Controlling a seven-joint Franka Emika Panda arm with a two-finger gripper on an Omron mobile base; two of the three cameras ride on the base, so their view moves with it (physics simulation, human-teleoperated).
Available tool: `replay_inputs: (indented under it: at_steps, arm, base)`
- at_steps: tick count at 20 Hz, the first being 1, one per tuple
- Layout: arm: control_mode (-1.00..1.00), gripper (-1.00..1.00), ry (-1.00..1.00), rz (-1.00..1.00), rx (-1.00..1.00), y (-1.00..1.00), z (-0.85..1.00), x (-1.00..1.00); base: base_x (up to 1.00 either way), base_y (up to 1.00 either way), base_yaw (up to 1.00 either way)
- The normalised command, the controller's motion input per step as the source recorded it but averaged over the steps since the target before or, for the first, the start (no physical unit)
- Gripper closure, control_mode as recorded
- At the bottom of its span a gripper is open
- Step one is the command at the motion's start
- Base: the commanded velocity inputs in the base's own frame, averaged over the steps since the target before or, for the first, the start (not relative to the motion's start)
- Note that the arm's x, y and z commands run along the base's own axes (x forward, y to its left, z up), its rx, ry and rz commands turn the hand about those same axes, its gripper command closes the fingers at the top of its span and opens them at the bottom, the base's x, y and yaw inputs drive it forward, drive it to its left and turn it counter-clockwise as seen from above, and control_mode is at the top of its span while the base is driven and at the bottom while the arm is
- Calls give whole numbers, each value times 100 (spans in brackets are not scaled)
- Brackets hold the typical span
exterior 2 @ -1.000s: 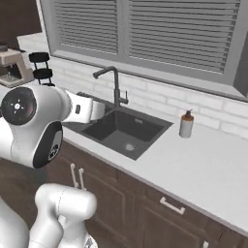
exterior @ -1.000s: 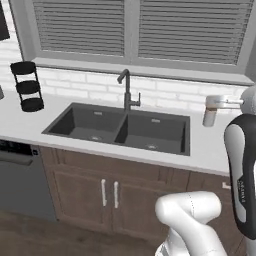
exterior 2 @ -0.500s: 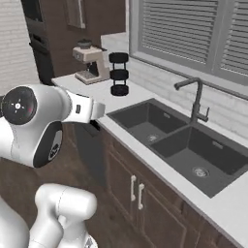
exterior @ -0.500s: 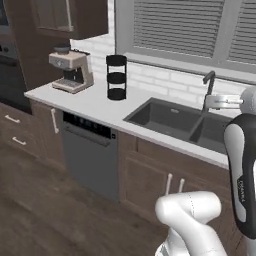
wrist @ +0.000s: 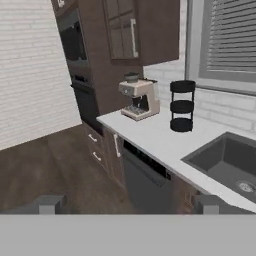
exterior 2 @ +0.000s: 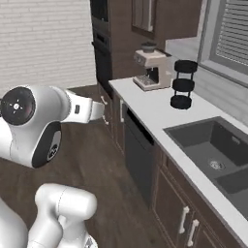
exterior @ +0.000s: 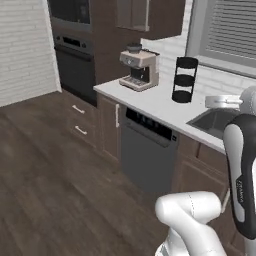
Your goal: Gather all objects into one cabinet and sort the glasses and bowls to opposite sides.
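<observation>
With my fingers [wrist: 127,204] spread and holding nothing, I see the cabinet [wrist: 142,31] above the coffee machine [wrist: 139,98] on the tabletop [wrist: 159,134]; its contents look blurred, so I risk misjudging the reach.

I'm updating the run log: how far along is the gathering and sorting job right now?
Nothing looks done yet: no glasses or bowls appear on the white countertop, which carries a beige espresso machine and a black three-tier round rack. Nothing is in hand; the gripper is open and empty. The dark brown glass-fronted wall cabinet with its vertical grey bar handle looks closed. All collecting and sorting remains.
</observation>
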Motion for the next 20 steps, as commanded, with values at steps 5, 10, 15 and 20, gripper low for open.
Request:
replay_inputs:
  at_steps: [5,10,15,20]
  arm:
    - [100,-100,0,0,0,0,0,0]
    - [100,-100,0,0,0,0,0,0]
    - [100,-100,0,0,0,0,0,0]
    - [100,-100,0,0,0,0,0,0]
  base:
    - [31,65,43]
    - [1,16,3]
    - [0,61,45]
    - [0,33,56]
